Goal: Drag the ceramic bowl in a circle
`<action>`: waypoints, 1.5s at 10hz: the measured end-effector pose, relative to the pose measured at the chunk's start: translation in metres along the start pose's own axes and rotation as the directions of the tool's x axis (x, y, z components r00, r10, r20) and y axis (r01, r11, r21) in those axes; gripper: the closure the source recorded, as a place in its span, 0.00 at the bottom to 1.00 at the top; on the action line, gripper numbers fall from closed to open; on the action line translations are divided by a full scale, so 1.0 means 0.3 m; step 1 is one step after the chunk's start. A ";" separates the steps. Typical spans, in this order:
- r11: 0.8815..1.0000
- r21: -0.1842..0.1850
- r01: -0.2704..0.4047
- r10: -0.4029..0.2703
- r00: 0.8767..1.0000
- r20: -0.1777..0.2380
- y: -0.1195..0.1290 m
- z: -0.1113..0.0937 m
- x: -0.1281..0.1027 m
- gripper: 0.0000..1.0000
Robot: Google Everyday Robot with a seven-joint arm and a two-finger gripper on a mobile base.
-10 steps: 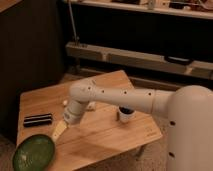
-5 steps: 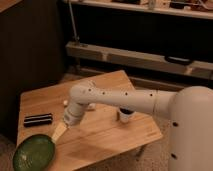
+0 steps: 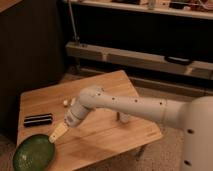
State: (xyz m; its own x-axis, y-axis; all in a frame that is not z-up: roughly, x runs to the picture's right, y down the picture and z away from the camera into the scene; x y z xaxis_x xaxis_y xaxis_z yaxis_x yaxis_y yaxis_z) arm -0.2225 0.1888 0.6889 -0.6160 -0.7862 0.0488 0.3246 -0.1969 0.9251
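1. At the near left corner of the worktop [image 3: 107,85], as this view shows it, sits the ceramic bowl [image 3: 34,152]. It is upright, green and glossy, with its rim close to both edges of that corner. Nothing can be seen inside it.
2. The tool [image 3: 56,133] hangs just beside the bowl's far right rim, tips angled down toward it. Whether the tips touch the rim cannot be told.
3. Tool state: fingers spread, nothing between them.
4. Governing relation: the bowl lies below and to the left of the tool in this view, toward the worktop corner. The bowl is round, so no long axis constrains the approach. The single arm [image 3: 125,105] reaches in from the right across the middle of the worktop.
5. Judgement: this is the approach stage and the drag has not begun. The next move calls for a short advance along the tool's present heading to take the far right rim.
6. Surroundings: a flat black object [image 3: 38,120] lies behind the bowl near the left edge, apart from it. A small cup [image 3: 124,119] stands partly hidden behind the arm, well apart.
7. Risk, as judged: with the bowl so near the corner, a circle swung outward could tip it off. An inward circle may meet the black object.
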 end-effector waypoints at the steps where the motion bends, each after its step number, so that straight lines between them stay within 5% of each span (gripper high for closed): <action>1: 0.999 0.028 0.017 -0.016 0.999 -0.042 -0.007 0.018 0.028 0.20; 2: 0.998 0.051 0.027 -0.025 0.998 -0.052 -0.011 0.038 0.053 0.20; 4: 0.994 0.087 -0.059 0.058 0.998 0.019 0.014 0.084 0.074 0.20; 7: 0.977 0.115 -0.178 0.158 0.974 0.161 0.032 0.124 0.088 0.20; 10: 0.971 0.142 -0.192 0.161 0.966 0.201 0.045 0.175 0.065 0.20; 13: 0.976 0.118 -0.180 0.145 0.955 0.259 0.045 0.235 0.068 0.21; 15: 0.981 0.077 -0.179 0.149 0.944 0.294 0.056 0.273 0.067 0.37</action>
State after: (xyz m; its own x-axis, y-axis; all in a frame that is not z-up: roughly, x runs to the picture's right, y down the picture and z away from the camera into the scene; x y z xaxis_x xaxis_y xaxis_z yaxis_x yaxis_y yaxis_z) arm -0.2882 0.2177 0.7362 -0.7442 -0.5992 0.2952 0.3738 -0.0073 0.9275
